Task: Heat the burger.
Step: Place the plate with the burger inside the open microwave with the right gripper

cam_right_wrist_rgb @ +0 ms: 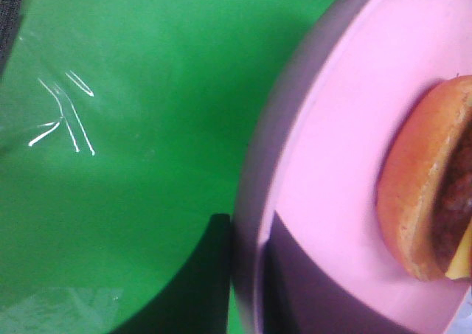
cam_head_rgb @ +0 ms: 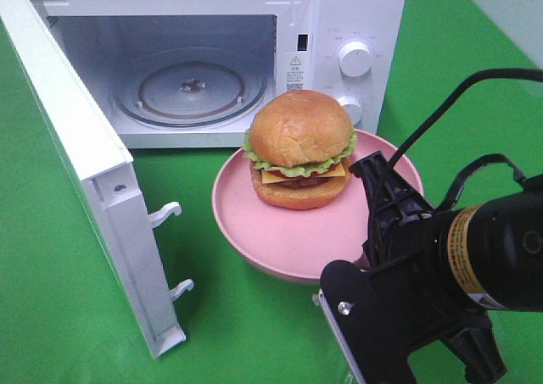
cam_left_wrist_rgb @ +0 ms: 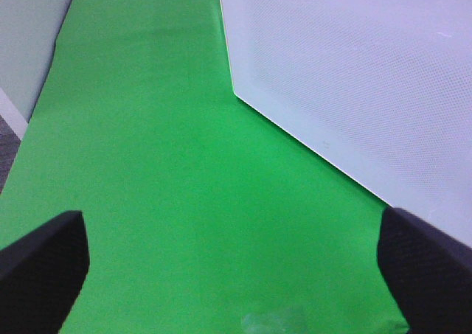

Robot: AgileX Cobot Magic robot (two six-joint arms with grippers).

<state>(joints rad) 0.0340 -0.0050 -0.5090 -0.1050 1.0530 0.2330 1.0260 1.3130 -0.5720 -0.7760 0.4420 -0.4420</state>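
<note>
Right claw point(cam_head_rgb: 379, 180) clenched on the rim of the pink plate point(cam_head_rgb: 280, 231); the burger point(cam_head_rgb: 299, 151) sits on that plate just beyond its tips. Left claw point(cam_left_wrist_rgb: 232, 271) released, above the green tabletop point(cam_left_wrist_rgb: 184, 186), microwave door point(cam_left_wrist_rgb: 354, 76) just ahead.

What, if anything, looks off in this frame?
Nothing stands out. The burger sits upright on the pink plate, layers stacked, nothing spilled. It sits near the plate's middle. The microwave door stands open, and the glass turntable lies flat inside.
</note>
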